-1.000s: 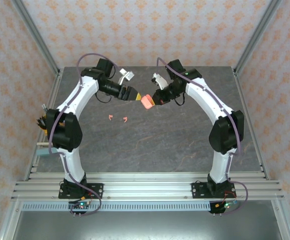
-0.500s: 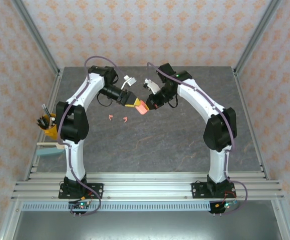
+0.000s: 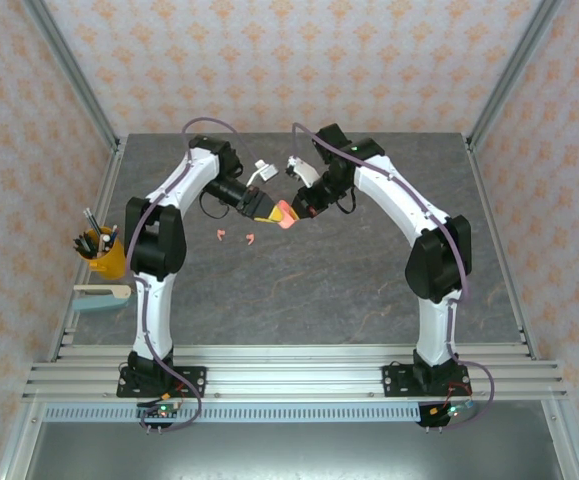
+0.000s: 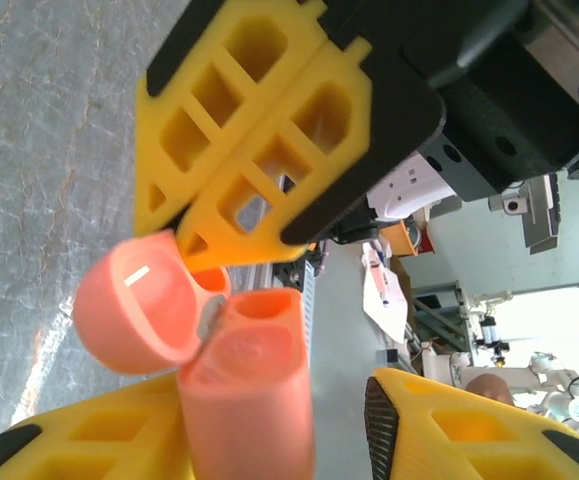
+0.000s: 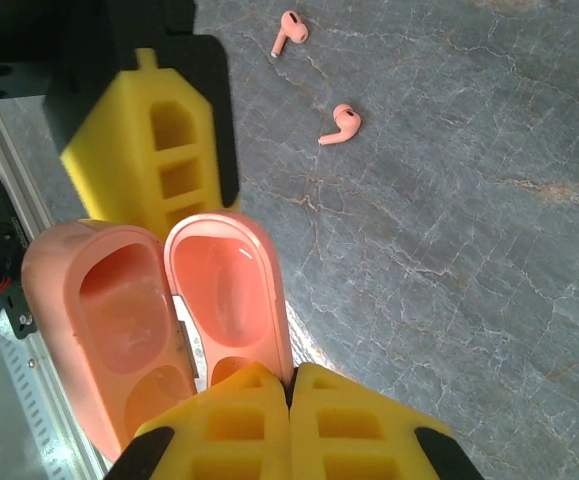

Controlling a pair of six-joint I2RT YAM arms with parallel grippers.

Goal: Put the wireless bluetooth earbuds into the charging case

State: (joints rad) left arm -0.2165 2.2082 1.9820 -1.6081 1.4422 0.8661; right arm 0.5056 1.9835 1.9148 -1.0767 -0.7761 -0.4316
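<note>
step in hand: getting the case ready, no earbud picked yet.

charging case (image 5: 169, 320): salmon pink, lid swung open, both halves empty. held up off the table (image 3: 369, 280) where the two arms meet, mid-table toward the far side.

right end effector (image 5: 289, 385): fingers pressed fully together, seemingly pinching the thin rim of one case half. from the left wrist view its tips sit at the lid's outer rim, away from the hinge.

left end effector (image 4: 269, 400): part open, jaws either side of the case body. one finger looks against the case, and a gap shows at the other. not a firm hold yet, as far as i can judge.

first pink earbud (image 5: 289, 30) and second pink earbud (image 5: 341, 123): lying loose on the table, near each other, just to the left of the raised case in the top view. well apart from both end effectors.

next, by my reckoning: one arm must take sole hold of the open case, wells up. the other then goes down for an earbud. the buds are tiny and stemmed, so the pinch needs care, and the stem must line up with its well.
</note>
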